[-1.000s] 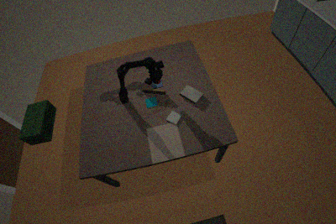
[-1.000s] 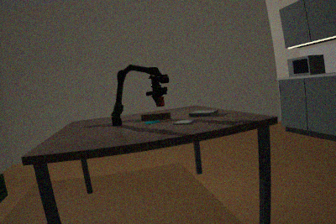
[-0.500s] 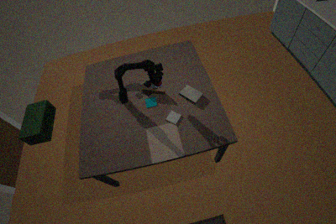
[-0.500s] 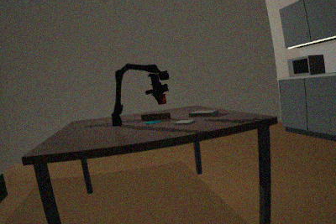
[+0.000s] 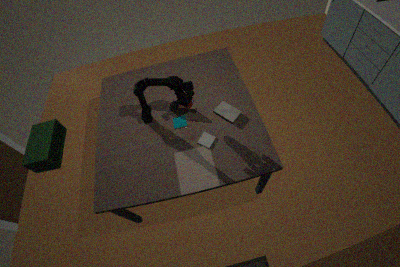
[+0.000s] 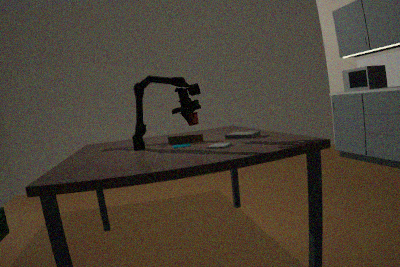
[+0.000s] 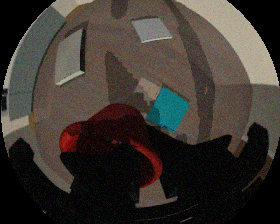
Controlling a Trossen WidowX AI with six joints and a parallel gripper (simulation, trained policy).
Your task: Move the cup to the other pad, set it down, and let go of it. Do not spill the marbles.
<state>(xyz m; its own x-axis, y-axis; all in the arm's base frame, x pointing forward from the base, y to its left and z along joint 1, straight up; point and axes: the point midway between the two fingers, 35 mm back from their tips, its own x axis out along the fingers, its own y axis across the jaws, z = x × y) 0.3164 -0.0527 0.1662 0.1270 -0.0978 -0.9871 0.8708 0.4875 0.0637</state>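
The red cup (image 5: 189, 105) (image 6: 194, 119) (image 7: 122, 113) is in the air, leaning in the exterior view. My gripper (image 6: 190, 114) is shut on it; dark fingers cover part of the cup in the wrist view. Tiny coloured specks show inside the cup, perhaps marbles, but their number is unclear. The teal pad (image 5: 180, 122) (image 6: 181, 146) (image 7: 169, 109) lies flat on the table, beside the cup in the wrist view and below its height. The other pad cannot be made out. Faint specks near the teal pad in the top view are too small to identify.
A low brown block (image 6: 185, 139) stands behind the teal pad in the exterior view. A larger pale slab (image 5: 227, 111) (image 6: 243, 134) (image 7: 70, 57) and a smaller one (image 5: 206, 139) (image 6: 219, 145) (image 7: 152, 30) lie on the table (image 5: 130, 162).
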